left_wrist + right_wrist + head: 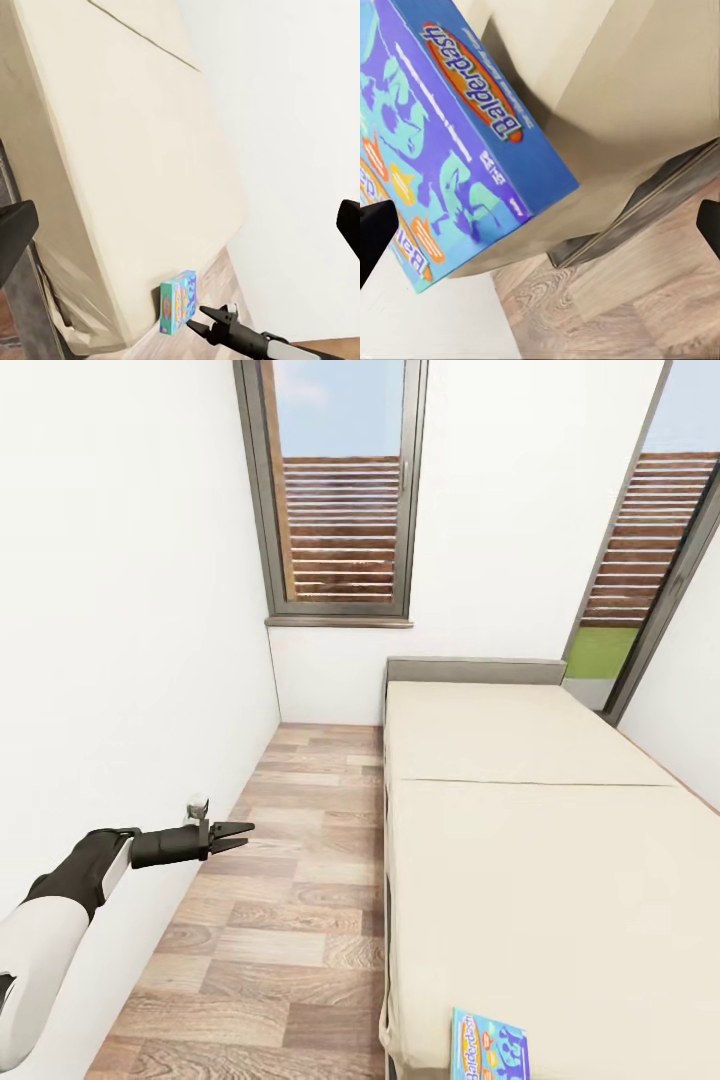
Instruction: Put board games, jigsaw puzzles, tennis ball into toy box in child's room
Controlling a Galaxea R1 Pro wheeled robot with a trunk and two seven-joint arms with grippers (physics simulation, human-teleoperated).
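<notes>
- Your left tool [243, 835] hangs over the wood-plank floor [300, 880] beside the white wall [120, 660], fingers spread wide and pinching nothing.
- The small teal-blue board game [488, 1046] lies flat on the bed [530, 860], at the near corner of the cream mattress, well apart from that left tool, off to its right and nearer to you.
- In the left wrist view the same board game [178, 300] sits at the mattress edge, and a dark tool [204, 322] on a slim arm shows just beside it, its tips near the box; whether they touch it I cannot tell.
- From your right wrist camera the board game [457, 142] looms very close, its printed lid towards the lens.
- The right tool's dark fingertips [376, 232] sit at opposite edges of that view, spread wide apart.
- The bed's dark grey frame [652, 202] and the floor lie beyond the box.
</notes>
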